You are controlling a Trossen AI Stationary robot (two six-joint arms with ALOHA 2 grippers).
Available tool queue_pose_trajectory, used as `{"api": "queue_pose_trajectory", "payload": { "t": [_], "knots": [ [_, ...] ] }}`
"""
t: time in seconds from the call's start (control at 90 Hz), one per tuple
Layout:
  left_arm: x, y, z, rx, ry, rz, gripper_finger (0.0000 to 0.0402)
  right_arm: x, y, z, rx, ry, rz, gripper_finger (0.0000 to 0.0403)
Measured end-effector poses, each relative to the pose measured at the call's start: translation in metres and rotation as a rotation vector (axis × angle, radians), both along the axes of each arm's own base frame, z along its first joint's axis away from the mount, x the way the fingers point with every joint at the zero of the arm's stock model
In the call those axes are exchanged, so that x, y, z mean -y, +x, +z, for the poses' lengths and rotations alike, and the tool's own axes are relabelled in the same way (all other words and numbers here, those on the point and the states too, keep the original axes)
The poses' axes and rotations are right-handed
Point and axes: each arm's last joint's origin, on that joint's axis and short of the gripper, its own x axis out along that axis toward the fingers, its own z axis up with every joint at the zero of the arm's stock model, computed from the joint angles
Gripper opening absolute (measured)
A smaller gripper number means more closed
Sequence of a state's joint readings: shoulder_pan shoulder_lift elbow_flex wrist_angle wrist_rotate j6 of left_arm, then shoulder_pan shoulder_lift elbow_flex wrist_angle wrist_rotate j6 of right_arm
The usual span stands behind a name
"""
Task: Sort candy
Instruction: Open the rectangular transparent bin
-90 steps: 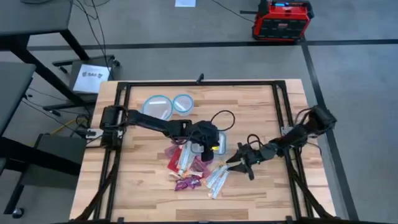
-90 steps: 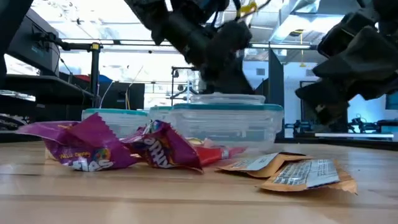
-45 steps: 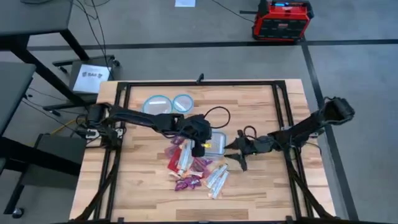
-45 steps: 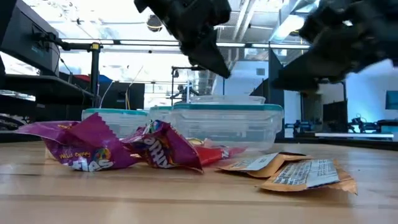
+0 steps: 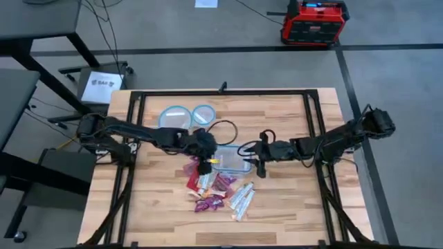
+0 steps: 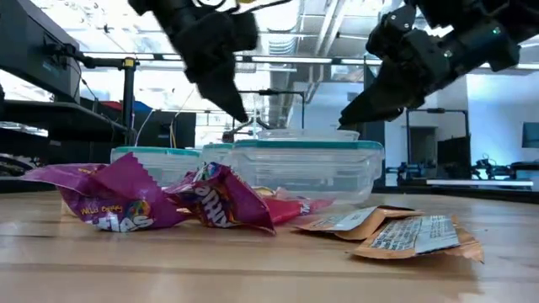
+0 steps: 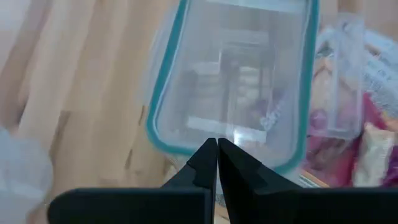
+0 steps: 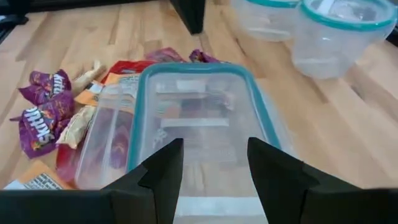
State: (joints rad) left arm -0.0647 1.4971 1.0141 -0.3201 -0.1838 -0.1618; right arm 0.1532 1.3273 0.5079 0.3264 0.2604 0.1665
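High view, right gripper (image 5: 259, 164) now beside rectangular container (image 5: 232, 158), left gripper (image 5: 203, 164) shifted left

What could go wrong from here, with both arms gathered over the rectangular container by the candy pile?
1. The left gripper and right gripper hover at opposite ends of the rectangular container; reaching together, they might collide.
2. The candy lies crowded against the container, so a descending arm could scatter packets.
3. The left jaws are shut; unless they open, a grasp may just push things.
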Motion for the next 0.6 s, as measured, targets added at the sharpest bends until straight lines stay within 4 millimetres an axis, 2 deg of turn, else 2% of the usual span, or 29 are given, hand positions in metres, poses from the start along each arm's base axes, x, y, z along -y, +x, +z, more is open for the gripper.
{"api": "queue_pose_trajectory", "payload": {
  "t": [0.1,0.256,0.467,0.6],
  "knots": [
    [0.001,-0.016,-0.01,-0.027,-0.026,0.024,0.0,0.0,0.0,0.0,-0.002,0.0,0.001,0.0166],
    [0.005,-0.03,-0.036,-0.103,-0.07,0.026,0.0,0.001,-0.001,-0.002,-0.015,0.008,-0.009,0.0166],
    [0.012,-0.024,-0.045,-0.023,-0.1,-0.036,0.0,0.005,0.0,-0.001,-0.011,0.027,-0.036,0.0166],
    [0.008,-0.018,-0.049,-0.007,-0.078,-0.049,0.0,0.005,0.0,-0.001,-0.011,0.028,-0.036,0.0166]
  ]
}}
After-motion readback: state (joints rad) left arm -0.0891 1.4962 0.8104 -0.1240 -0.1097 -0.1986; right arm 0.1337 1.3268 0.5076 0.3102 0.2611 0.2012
